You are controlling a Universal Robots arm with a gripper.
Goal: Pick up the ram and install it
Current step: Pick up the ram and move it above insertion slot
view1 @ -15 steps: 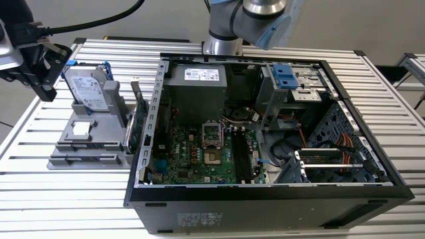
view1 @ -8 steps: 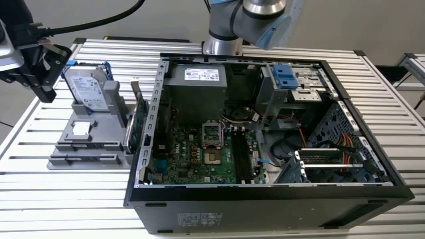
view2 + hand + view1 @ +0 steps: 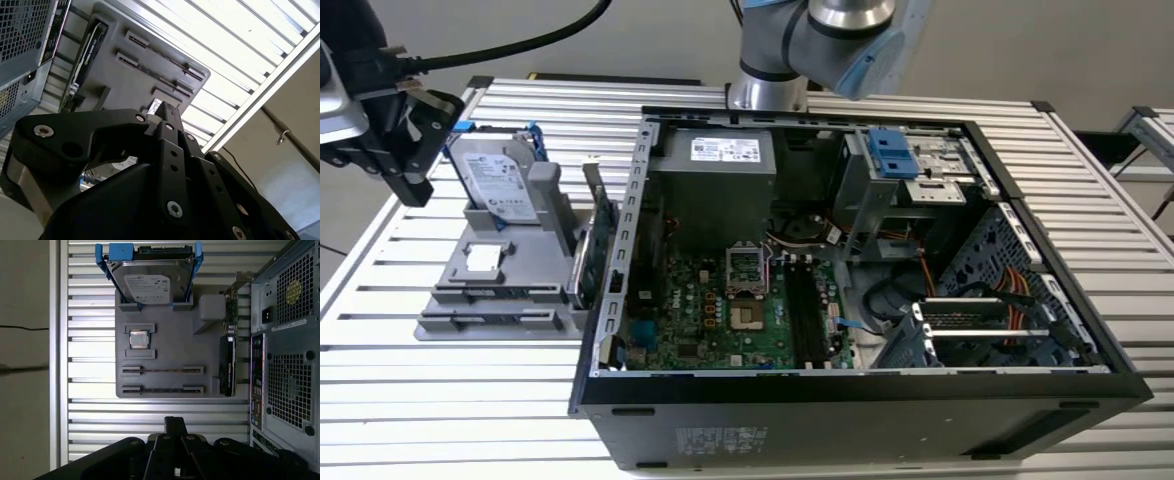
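Two ram sticks stand on edge in the slots of the grey fixture (image 3: 165, 352): one ram (image 3: 162, 370) nearer the processor chip, the other ram (image 3: 162, 389) by the fixture's edge. In the exterior view the ram (image 3: 500, 293) is a thin dark strip at the fixture's front. My black gripper (image 3: 416, 195) hangs at the exterior view's far left, beside the hard drive, above the table and apart from the fixture. Its fingertips (image 3: 175, 424) are pressed together with nothing between them. The gripper (image 3: 167, 112) also shows in the second wrist view.
The fixture also carries a silver hard drive (image 3: 500, 180) in blue rails, a processor chip (image 3: 139, 339) and a green expansion card (image 3: 227, 360) on edge. The open computer case (image 3: 854, 390) stands to the exterior view's right, with black memory slots (image 3: 807, 315) on its motherboard.
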